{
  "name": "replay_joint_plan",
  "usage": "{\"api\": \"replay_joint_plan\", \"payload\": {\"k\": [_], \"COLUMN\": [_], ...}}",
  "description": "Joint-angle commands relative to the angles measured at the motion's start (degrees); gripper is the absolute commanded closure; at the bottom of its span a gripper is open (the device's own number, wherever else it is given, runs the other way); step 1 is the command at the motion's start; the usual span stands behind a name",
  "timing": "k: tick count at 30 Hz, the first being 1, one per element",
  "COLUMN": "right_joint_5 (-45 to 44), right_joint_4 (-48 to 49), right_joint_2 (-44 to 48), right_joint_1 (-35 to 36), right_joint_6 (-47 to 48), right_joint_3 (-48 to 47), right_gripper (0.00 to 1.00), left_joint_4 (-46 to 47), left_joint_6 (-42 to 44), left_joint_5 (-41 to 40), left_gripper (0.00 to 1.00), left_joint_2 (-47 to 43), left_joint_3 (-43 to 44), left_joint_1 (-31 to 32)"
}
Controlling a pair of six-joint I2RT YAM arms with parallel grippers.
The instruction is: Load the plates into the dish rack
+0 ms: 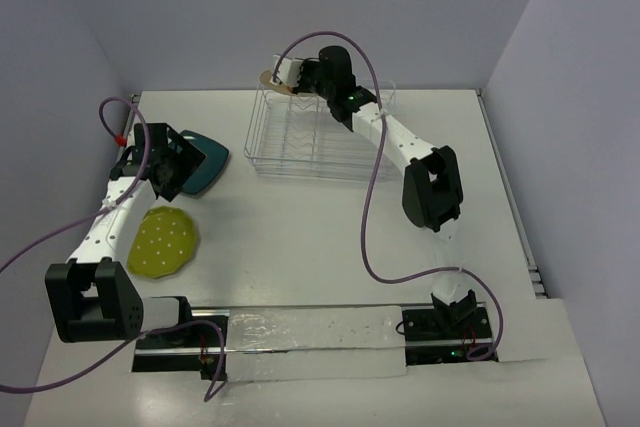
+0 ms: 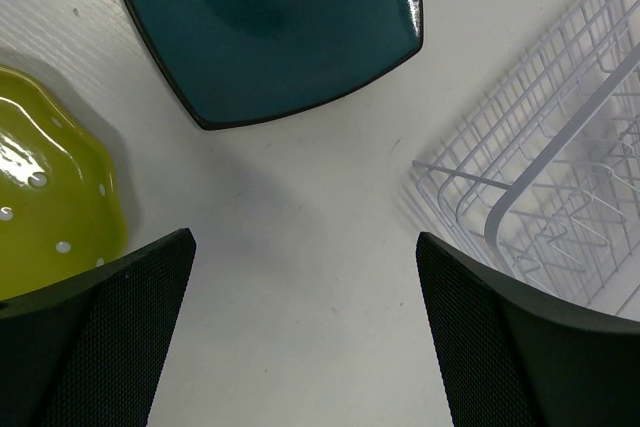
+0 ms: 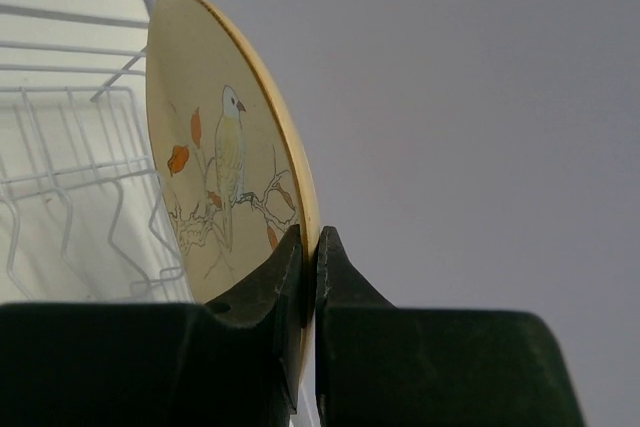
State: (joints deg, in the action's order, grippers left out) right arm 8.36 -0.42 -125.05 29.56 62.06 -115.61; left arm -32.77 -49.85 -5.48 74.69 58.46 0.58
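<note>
Beige and painted with a bird, the round plate (image 3: 225, 177) stands on edge, its rim pinched between the closed jaws of the right gripper (image 3: 308, 237). The disc slants out past the fingertips, at an angle to them. Its painted face turns toward the dish rack (image 1: 310, 137), which lies to that side of the pincer and below, so lowering between the tines seems next. The left gripper (image 2: 302, 242) hangs wide open and empty, farther from the rack.

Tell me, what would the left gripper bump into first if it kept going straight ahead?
Probably the bare table, just short of the teal plate. The left gripper's open jaws aim at that gap, green plate on one side, rack on the other. Depth is hard to judge.
</note>
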Motion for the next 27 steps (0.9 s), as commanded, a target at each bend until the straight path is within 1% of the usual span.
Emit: {"api": "replay_joint_plan", "payload": {"k": [1,9,12,16,19,25,27], "right_joint_5": [1.0,1.1,1.0,3.2,4.0,3.0,2.7], "right_joint_4": [9.3,10.8,13.6,16.1,16.9,18.8,19.4], "right_joint_2": [0.0,-1.4,-2.5,-3.9,-5.0,-6.6,-6.9], "right_joint_1": [-0.6,-1.4,-1.8,-2.2,-2.3,-2.4,-2.6], "right_joint_6": [0.0,-3.2,-4.6,-7.9,-9.6,-12.1,-13.5], "right_joint_3": [-3.8,-1.5,-0.4,-0.6,-1.1,-1.2,-1.3], "right_gripper": [1.0,1.0,1.0,0.96,0.93,0.88,0.83], "left_joint_4": [2.4,2.5,2.7,3.4,4.1,3.8,3.5], "left_joint_6": [0.9,1.0,1.0,1.2,1.2,1.5,1.6], "left_joint_5": [0.8,1.4,1.3,2.3,3.2,2.4,2.4], "left_gripper": [0.01,0.01,0.01,0.01,0.01,0.01,0.01], "left_joint_2": [-0.1,1.1,1.4,2.5,2.9,2.3,2.1], "left_joint_3": [1.5,1.6,1.6,1.7,1.5,1.2,1.4], "left_joint_1": [-0.4,-0.4,-0.4,-1.8,-1.7,-1.9,-1.8]}}
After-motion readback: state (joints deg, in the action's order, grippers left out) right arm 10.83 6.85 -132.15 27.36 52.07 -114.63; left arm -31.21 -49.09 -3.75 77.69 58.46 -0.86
